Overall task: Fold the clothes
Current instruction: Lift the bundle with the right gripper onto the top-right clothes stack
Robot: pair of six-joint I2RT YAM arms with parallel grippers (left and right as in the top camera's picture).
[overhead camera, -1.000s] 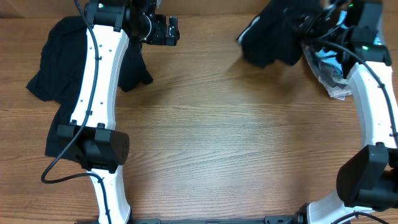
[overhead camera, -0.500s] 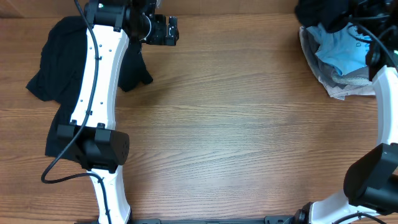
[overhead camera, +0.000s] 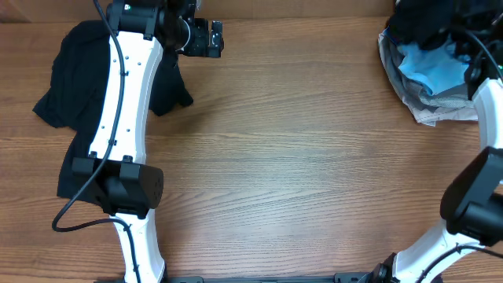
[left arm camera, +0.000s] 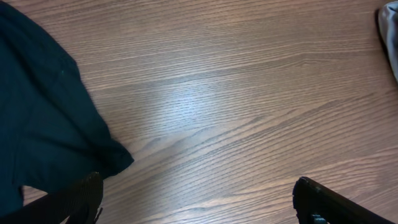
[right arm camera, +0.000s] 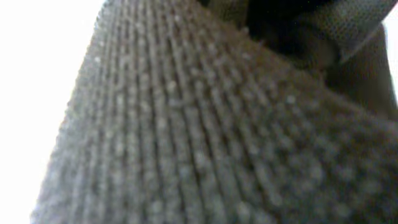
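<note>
Clothes first: one black shirt lies crumpled on the counter just beside your left gripper, on its left in the wrist view. That gripper stands wide open over bare wood, holding nothing. A second black shirt is bunched around your right gripper, above a light-blue shirt and a grey shirt; this gripper is closed on the black shirt and holds it up, and its camera shows only blurred grey knit.
</note>
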